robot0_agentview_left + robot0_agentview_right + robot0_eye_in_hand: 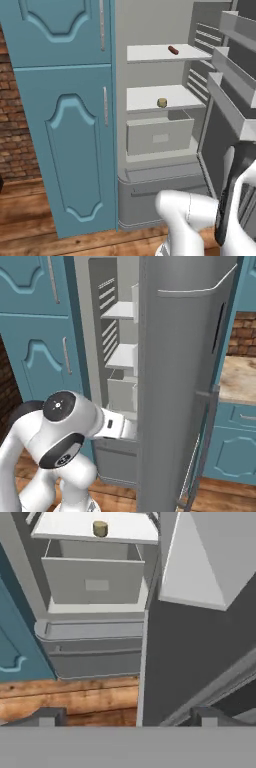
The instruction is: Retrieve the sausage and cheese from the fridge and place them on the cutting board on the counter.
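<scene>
Fridge: door swung open, interior shelves and drawer exposed. Counter visible past door, right side. Claw: low, near fridge base by door edge, aimed down toward lower part of fridge; jaws wide apart, nothing held. Cheese: on lower shelf above drawer, well apart from claw, ahead and above. Sausage: on upper shelf, one level above cheese, farther from claw.
</scene>
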You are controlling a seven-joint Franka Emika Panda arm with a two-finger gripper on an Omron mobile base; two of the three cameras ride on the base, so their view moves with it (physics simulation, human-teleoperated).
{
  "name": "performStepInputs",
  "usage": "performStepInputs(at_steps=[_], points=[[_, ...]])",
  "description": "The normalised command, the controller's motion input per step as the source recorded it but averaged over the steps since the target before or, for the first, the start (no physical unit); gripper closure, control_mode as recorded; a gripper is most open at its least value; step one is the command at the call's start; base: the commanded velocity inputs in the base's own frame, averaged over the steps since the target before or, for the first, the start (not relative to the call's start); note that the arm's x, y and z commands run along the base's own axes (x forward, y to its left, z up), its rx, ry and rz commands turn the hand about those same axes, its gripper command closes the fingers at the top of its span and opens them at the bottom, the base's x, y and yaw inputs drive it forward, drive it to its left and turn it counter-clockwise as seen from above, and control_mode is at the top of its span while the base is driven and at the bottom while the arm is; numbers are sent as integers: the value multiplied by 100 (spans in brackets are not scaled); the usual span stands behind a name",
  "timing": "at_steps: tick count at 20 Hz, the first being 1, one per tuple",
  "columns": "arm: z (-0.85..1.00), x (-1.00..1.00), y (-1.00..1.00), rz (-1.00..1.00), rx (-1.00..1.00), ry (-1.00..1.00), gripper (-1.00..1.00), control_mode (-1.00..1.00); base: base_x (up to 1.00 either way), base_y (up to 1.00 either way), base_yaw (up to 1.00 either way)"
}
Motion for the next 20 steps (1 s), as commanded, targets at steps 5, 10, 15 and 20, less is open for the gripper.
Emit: performStepInputs(at_steps=[5,10,15,20], points=[[-6,100,2,-37,-27,4,-100,-100,0,0,0],[-4,97,-43,-38,-32,0,-100,-100,0,0,0],[0,82,-98,-29,-16,9,-100,-100,0,0,0],[1,39,-94,-21,-1,11,-100,-100,0,0,0]])
